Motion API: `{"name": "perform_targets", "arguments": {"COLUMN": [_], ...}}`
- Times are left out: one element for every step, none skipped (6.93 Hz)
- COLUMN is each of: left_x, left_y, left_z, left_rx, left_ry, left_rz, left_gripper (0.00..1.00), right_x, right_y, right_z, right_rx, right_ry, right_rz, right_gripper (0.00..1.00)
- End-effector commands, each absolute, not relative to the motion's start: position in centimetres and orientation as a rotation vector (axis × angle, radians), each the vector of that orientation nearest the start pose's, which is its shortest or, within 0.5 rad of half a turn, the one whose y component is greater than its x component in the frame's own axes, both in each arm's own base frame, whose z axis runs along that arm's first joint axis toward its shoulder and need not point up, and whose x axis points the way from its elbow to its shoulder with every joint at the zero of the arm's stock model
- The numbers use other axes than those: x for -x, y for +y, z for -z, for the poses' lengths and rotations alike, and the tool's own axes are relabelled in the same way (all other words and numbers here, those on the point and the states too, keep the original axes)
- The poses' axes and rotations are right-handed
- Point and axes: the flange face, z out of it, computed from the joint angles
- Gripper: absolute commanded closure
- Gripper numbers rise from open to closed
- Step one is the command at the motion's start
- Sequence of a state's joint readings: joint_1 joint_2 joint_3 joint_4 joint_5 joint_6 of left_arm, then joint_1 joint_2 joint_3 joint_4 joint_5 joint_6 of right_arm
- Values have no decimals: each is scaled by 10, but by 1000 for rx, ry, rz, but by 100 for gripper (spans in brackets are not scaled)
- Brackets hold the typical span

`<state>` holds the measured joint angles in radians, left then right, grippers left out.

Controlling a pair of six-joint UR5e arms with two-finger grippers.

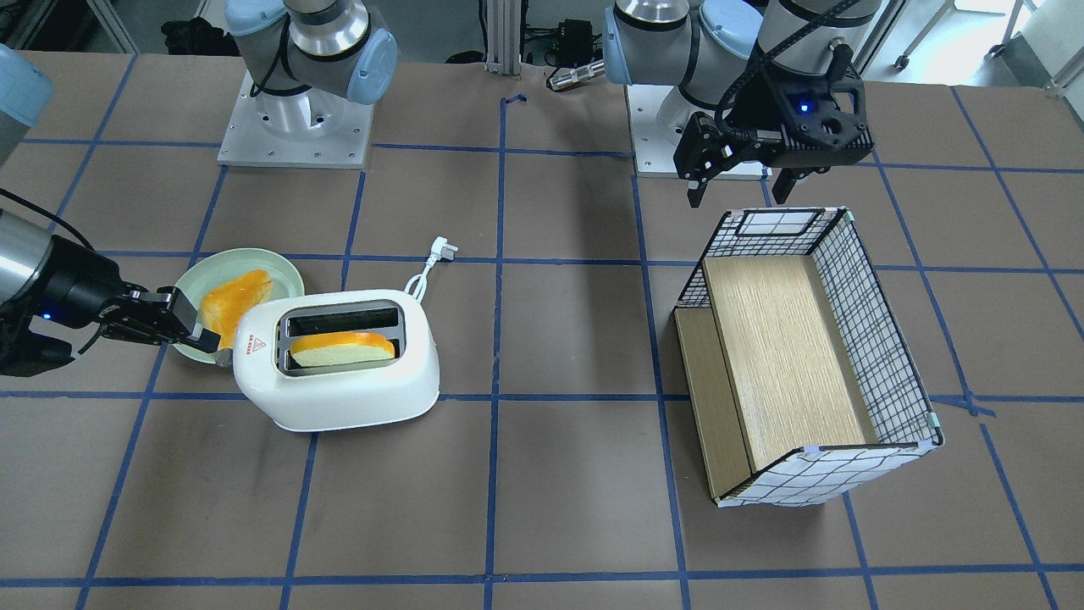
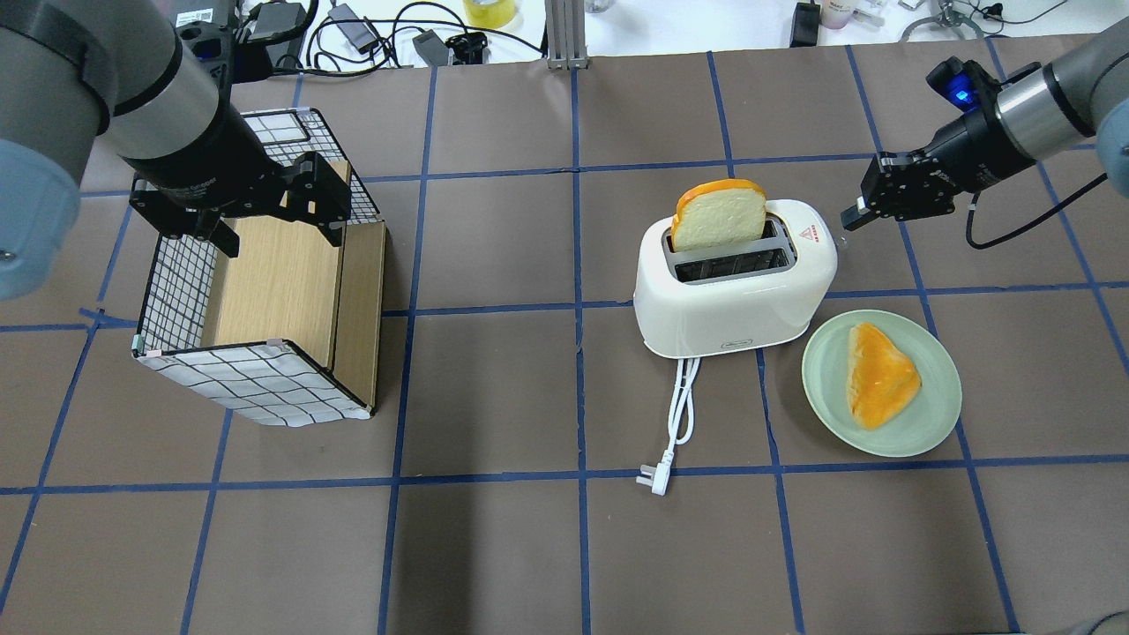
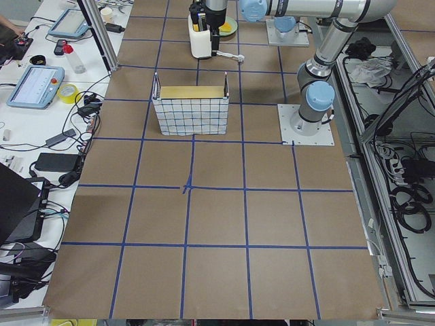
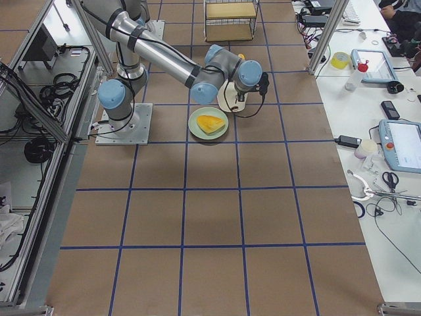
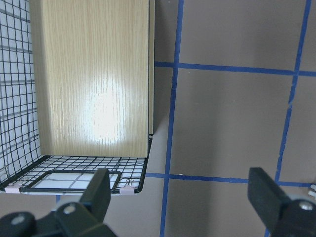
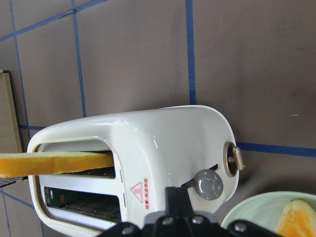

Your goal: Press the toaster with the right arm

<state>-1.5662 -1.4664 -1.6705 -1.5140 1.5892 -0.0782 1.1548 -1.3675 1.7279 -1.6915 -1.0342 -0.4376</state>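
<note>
Right of centre in the overhead view, find the toaster (image 2: 732, 300), bread (image 2: 719, 216) in one slot. Note the right claw (image 2: 848, 218), pressed together, just beside its end; line up above the side lever (image 6: 234, 160) and push straight down, gently.

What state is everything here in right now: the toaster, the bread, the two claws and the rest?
toaster: upright, one slot filled, the other empty.
bread slice: standing high out of its slot, not pushed down.
plug: lying loose, not in any socket.
plate: holds one toasted slice.
wire basket: open-topped, wooden panel inside.
right gripper: shut, at the toaster's knob end.
left gripper: open, above the basket.
</note>
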Motion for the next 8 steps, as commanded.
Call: {"name": "perform_targets", "arguments": {"left_x": [129, 130, 130, 130, 130, 130, 130, 129], "left_y": [-454, -454, -454, -454, -454, -454, -454, -454], "left_z": [-494, -494, -494, -494, -494, -494, -494, -494], "left_rx": [130, 130, 130, 130, 130, 130, 130, 133], "left_ry": [3121, 3123, 3123, 3123, 3123, 3123, 3123, 3121], "left_rz": [97, 97, 97, 97, 97, 97, 97, 97], "left_gripper": [0, 0, 0, 0, 0, 0, 0, 0], "right_x": [32, 19, 1, -20, -43, -68, -88, -106], "right_y": [-552, -553, -553, -550, -548, -545, -541, -538], "right_z": [-409, -449, -486, -515, -533, -537, -531, -529], "right_rx": [-6, -23, -5, -43, -123, -129, -147, -177], "right_ry": [2674, 2717, 2794, 2855, 2898, 2950, 2987, 2993], "right_rz": [4, -34, -71, -102, -111, -126, -158, -161], "right_gripper": [100, 100, 100, 100, 100, 100, 100, 100]}}
